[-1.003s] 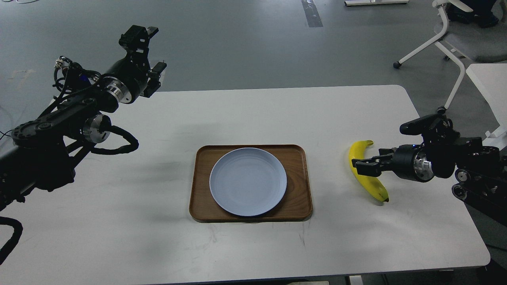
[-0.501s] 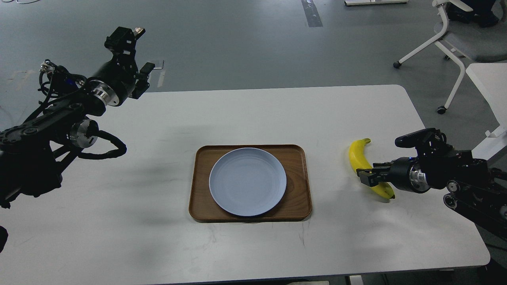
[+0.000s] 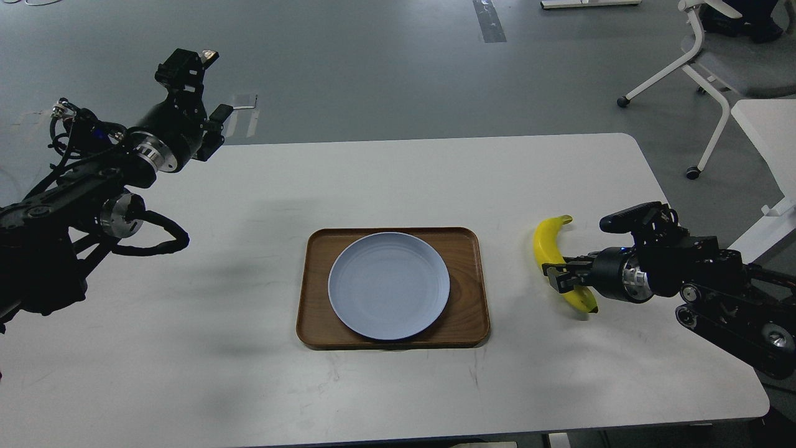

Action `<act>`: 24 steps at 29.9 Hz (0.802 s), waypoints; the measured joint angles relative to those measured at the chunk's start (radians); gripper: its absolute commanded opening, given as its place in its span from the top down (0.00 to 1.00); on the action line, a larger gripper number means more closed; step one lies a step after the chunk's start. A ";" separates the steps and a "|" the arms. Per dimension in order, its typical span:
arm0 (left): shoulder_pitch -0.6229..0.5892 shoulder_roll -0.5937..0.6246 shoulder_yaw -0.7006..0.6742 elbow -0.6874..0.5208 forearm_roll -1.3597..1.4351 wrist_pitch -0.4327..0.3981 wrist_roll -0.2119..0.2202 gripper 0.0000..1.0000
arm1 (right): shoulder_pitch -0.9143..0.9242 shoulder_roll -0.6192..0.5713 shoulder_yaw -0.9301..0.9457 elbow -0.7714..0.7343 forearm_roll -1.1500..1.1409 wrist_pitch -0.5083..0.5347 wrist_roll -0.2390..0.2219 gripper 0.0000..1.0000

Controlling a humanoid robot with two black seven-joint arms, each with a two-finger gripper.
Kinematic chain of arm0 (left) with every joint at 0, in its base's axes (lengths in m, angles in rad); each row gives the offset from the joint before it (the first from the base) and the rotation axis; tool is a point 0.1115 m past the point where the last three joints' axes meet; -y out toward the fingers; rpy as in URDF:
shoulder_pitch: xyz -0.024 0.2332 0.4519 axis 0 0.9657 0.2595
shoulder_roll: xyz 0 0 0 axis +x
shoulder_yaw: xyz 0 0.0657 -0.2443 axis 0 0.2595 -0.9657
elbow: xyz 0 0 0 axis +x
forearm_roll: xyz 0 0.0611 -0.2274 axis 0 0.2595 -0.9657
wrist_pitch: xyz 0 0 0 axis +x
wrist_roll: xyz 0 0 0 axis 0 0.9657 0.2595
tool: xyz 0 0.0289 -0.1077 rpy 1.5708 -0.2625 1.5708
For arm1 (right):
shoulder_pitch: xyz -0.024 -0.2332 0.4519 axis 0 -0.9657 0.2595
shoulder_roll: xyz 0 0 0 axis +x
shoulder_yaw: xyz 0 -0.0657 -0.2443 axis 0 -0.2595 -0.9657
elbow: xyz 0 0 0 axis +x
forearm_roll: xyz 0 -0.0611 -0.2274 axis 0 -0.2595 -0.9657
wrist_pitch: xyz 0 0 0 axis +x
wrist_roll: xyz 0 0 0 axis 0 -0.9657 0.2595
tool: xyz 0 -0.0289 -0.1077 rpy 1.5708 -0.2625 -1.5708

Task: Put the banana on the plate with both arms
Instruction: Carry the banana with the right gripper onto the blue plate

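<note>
So the right gripper [image 3: 561, 278] has its fingers pinched in on the banana [image 3: 550, 256], grabbing it a bit below the middle, closer to the dark end. The banana looks like it's just off the table [image 3: 398, 186] or barely touching it, honestly can't tell which; there's a shadow under the lower tip. Its greenish stem points up and away, dark end toward the near side. It sits just right of the wooden tray [image 3: 466, 292], not touching it.

The right arm [image 3: 715, 292] comes in low from the right edge, pretty much level with the table.

The left gripper [image 3: 196, 93] is way up past the far left corner of the table, fingers spread wide apart and holding nothing. One finger sticks up high, the other sits lower to the right. The left arm [image 3: 81, 193] runs back down to the left edge with a cable loop hanging off it.

The blue-grey plate [image 3: 388, 285] has nothing on it, sitting in the tray in the middle of the table, a bit left of the tray's center.

Office chair [image 3: 721, 56] in the far right background on the grey floor.
</note>
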 measured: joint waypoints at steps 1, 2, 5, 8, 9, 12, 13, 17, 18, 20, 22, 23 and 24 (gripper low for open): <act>0.000 0.000 0.001 0.000 0.001 0.000 0.000 0.02 | 0.013 0.010 0.001 0.016 0.001 -0.015 0.006 0.80; 0.000 0.000 0.001 0.000 0.001 0.000 0.000 0.02 | 0.027 0.016 0.001 0.032 0.002 -0.026 0.015 0.80; 0.000 0.000 0.002 0.001 0.002 0.001 0.000 0.02 | 0.082 0.043 -0.001 0.084 0.003 -0.044 0.069 0.80; 0.000 0.000 0.003 0.001 0.001 0.001 0.000 0.02 | 0.150 0.110 -0.043 0.129 0.003 -0.046 0.122 0.80; 0.000 -0.001 0.004 0.001 0.001 0.001 0.000 0.02 | 0.180 0.134 -0.073 0.143 0.004 -0.046 0.136 0.80; 0.001 -0.002 0.005 0.001 0.003 0.004 0.001 0.02 | 0.253 0.195 -0.178 0.165 0.006 -0.044 0.165 0.80; 0.003 -0.002 0.005 0.001 0.003 0.005 0.002 0.02 | 0.269 0.213 -0.212 0.168 0.006 -0.043 0.171 0.79; 0.015 0.003 0.005 0.001 0.003 0.005 0.002 0.02 | 0.287 0.245 -0.300 0.171 0.003 -0.035 0.178 0.78; 0.016 0.004 0.005 0.001 0.003 0.004 0.002 0.02 | 0.287 0.246 -0.309 0.170 0.002 -0.034 0.178 0.77; 0.019 0.010 0.005 0.001 0.003 0.003 0.002 0.02 | 0.286 0.246 -0.321 0.164 0.000 -0.030 0.178 0.77; 0.024 0.021 0.005 0.001 0.002 0.002 0.002 0.02 | 0.285 0.243 -0.327 0.154 -0.001 -0.029 0.178 0.77; 0.025 0.025 0.004 0.001 0.002 0.002 0.002 0.02 | 0.284 0.242 -0.328 0.145 -0.002 -0.028 0.178 0.77; 0.025 0.028 0.004 0.001 0.002 0.001 0.002 0.02 | 0.284 0.242 -0.328 0.137 -0.003 -0.028 0.178 0.77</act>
